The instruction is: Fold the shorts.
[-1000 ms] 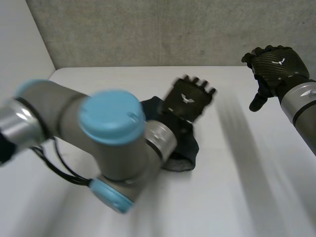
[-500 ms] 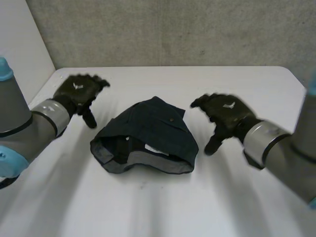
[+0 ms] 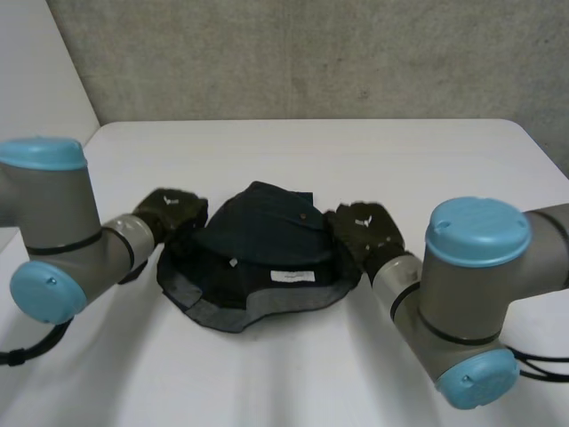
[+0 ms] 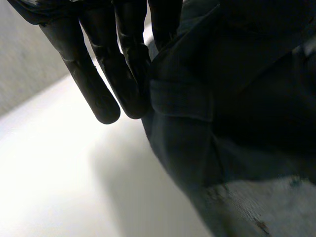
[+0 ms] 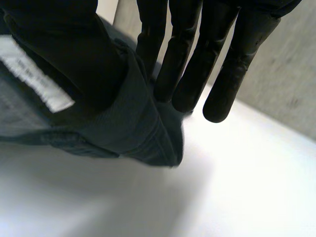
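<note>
White table (image 3: 293, 151); dark shorts (image 3: 262, 236) lie bunched near its middle, between the two hands; left hand (image 3: 169, 212) pinches the shorts' left edge; right hand (image 3: 364, 227) pinches the right edge between thumb and straight fingers.

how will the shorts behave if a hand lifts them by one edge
Probably floppy: the shorts lie in a rumpled heap with soft folds, so a lifted edge would likely sag. The thick denim-like seams suggest some weight. Pushed across the table, they would probably bunch rather than slide.
</note>
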You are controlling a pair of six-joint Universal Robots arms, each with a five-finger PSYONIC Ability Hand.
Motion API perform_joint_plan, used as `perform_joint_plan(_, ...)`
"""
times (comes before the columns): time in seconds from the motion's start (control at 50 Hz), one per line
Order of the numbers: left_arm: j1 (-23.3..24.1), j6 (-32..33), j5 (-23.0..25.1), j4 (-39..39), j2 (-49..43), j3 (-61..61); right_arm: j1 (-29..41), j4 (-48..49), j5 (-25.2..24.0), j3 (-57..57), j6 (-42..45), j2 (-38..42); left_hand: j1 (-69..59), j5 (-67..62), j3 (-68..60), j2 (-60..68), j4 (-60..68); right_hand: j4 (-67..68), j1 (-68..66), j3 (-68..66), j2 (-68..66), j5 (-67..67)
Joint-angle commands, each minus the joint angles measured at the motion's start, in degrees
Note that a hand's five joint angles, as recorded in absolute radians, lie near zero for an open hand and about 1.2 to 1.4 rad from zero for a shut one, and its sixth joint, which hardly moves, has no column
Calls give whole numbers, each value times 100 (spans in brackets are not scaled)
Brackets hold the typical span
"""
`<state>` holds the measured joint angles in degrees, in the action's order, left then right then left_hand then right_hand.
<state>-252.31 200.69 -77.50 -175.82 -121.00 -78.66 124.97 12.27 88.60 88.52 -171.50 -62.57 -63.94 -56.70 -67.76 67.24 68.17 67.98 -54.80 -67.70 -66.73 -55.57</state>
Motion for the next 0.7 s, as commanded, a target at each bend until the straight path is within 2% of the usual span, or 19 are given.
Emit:
perform_joint_plan(0.02,270,-136,-63,-128,1130,122,-26,91,-27,-45,231,-764,-1606,-1330,-1224,1276,1183,1202,-2520,-1230,-1327,-1443)
perform_joint_plan(0.12,297,-486,-299,-400,2026,666,-122,117,-45,-62,372,-1177,-1606,-1330,-1224,1276,1183,1202,-2520,-1230,-1327,-1443)
perform_joint_plan(0.18,332,-671,-537,-401,2124,1062,-201,100,-18,-133,319,-1239,-1606,-1330,-1224,1276,1183,1202,-2520,-1230,-1327,-1443)
perform_joint_plan(0.28,840,-1032,-661,-68,2081,1818,-386,-5,17,-291,-285,-1248,-1606,-1330,-1224,1276,1183,1202,-2520,-1230,-1327,-1443)
perform_joint_plan(0.42,1623,-1067,-757,495,2045,1925,-912,-374,-27,-414,-1148,-1231,-1606,-1330,-1224,1276,1183,1202,-2520,-1230,-1327,-1443)
perform_joint_plan(0.48,1913,-1059,-1082,671,2107,1907,-1141,-673,-246,-458,-1368,-1240,-1606,-1330,-1224,1276,1183,1202,-2520,-1230,-1327,-1443)
perform_joint_plan(0.54,2125,-997,-1486,672,2247,1916,-1203,-945,-694,-511,-1377,-1205,-1606,-1330,-1224,1276,1183,1202,-2520,-1230,-1327,-1443)
perform_joint_plan(0.6,2169,-936,-1610,654,2309,1968,-1282,-1113,-1125,-555,-1386,-1187,-1606,-1330,-1224,1276,1183,1202,-2520,-1230,-1327,-1443)
perform_joint_plan(0.7,2204,-708,-1636,584,1897,2135,-1406,-1201,-1319,-730,-1386,-854,-1606,-1330,-1224,1276,1183,1202,-2520,-1230,-1327,-1443)
